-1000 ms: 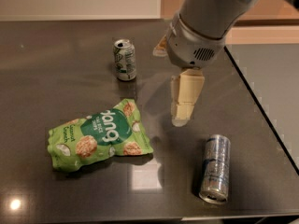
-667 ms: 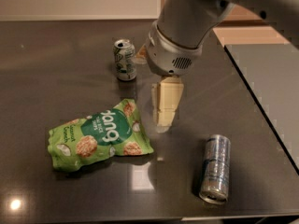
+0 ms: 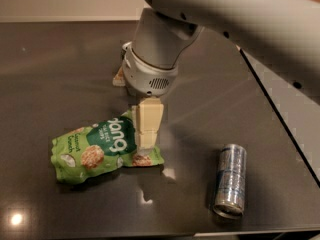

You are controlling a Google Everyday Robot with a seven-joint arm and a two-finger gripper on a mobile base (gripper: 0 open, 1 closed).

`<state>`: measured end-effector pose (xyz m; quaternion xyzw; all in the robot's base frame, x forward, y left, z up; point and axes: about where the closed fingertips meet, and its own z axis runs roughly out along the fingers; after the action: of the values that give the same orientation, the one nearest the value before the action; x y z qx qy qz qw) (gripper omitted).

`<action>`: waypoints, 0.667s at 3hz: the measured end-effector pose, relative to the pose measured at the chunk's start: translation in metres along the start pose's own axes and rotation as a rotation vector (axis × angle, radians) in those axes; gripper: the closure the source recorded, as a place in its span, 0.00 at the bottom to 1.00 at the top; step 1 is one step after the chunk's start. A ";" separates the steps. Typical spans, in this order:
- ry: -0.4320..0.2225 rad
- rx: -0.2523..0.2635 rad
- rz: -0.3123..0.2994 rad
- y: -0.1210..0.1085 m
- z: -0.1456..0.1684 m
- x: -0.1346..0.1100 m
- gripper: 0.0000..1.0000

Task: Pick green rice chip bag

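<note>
The green rice chip bag (image 3: 97,146) lies flat on the dark table, a crinkled light-green pouch with white lettering on a dark green circle and pictures of round chips. My gripper (image 3: 148,143) hangs from the large grey arm (image 3: 155,54) and points down. Its cream tip is over the right end of the bag. I cannot tell whether it touches the bag.
A silver-blue slim can (image 3: 230,180) lies on its side to the right of the bag, near the front edge. The table's right edge (image 3: 272,101) runs diagonally behind the arm. The arm hides the back middle of the table.
The arm has moved left and toward the bag. The gripper was beside the bag's right end and is now over it. The green-and-white soda can is now hidden behind the arm.
</note>
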<state>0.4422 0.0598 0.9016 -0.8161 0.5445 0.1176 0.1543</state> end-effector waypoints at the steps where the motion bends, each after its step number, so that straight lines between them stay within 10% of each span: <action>1: -0.007 -0.045 -0.016 0.001 0.023 -0.009 0.00; 2: -0.004 -0.078 -0.024 0.002 0.041 -0.014 0.00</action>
<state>0.4341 0.0861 0.8684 -0.8277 0.5294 0.1385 0.1246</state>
